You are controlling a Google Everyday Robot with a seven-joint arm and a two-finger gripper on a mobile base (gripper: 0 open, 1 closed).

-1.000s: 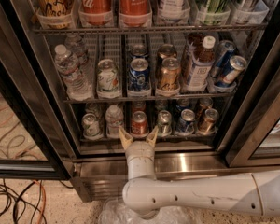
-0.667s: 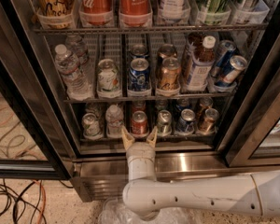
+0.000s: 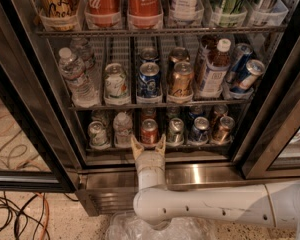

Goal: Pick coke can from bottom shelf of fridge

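Observation:
The fridge (image 3: 20,99) stands open with grey wire racks. On the bottom shelf (image 3: 160,147) a red coke can (image 3: 149,131) with a silver top stands in the front row, left of centre. My gripper (image 3: 148,144) reaches in from below at the shelf's front lip, right in front of the coke can. Its two pale fingers (image 3: 136,147) are spread apart, one at each side of the can's base. They hold nothing.
Other cans flank the coke can: a silver-green one (image 3: 97,134), a clear bottle (image 3: 123,128), a silver can (image 3: 175,131), a blue can (image 3: 199,129) and a copper can (image 3: 223,128). The middle rack holds water bottles (image 3: 75,76) and cans. Cables (image 3: 20,219) lie on the floor at left.

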